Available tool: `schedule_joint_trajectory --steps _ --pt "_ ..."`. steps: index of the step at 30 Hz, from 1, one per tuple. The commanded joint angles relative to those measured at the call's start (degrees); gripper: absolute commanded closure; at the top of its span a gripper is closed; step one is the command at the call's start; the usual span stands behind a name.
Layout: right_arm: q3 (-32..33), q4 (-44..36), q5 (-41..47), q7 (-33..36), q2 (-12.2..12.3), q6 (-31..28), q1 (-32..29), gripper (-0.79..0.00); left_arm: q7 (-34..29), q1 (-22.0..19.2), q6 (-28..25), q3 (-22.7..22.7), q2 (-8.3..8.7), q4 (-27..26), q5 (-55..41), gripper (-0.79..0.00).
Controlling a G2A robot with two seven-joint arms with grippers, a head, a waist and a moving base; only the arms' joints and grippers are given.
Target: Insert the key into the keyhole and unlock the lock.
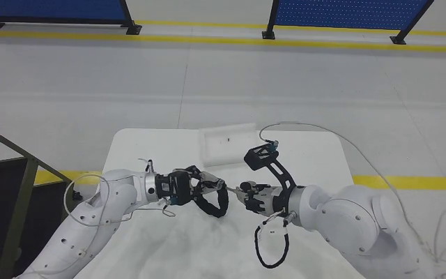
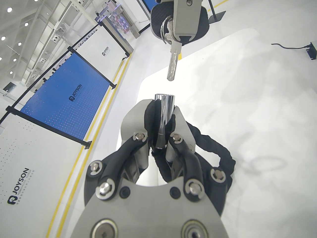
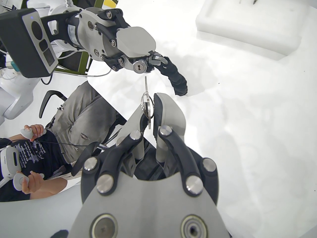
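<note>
Now: left end effector [image 2: 162,107] is clamped narrow on the chrome lock [image 2: 165,115], with a black cable [image 2: 213,149] looping off it. Right end effector [image 3: 148,107] pinches the key [image 2: 172,63] by its head, blade aimed at the keyhole [image 3: 138,67], tip just short, not touching. Both meet above mid-tabletop [image 1: 139,150]. A white foam tray [image 1: 226,143] lies farther back.

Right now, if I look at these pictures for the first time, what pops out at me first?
Two grippers meet above the white table: the left gripper clamps a shiny lock with a black loop, and the right gripper pinches a key. The key's tip points at the keyhole, a small gap away.
</note>
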Motion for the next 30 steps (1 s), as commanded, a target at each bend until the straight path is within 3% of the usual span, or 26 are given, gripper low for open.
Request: schedule_joint_trajectory --steps 1,30 --pt "-0.3 0.0 0.4 0.0 0.2 0.0 0.2 0.000 0.5 -0.1 -0.2 0.2 -0.07 0.1 0.3 0.000" --pt "-6.9 0.0 5.0 -4.9 4.7 4.9 5.7 0.000 1.9 -1.0 -1.1 1.0 -1.23 1.6 1.1 0.000"
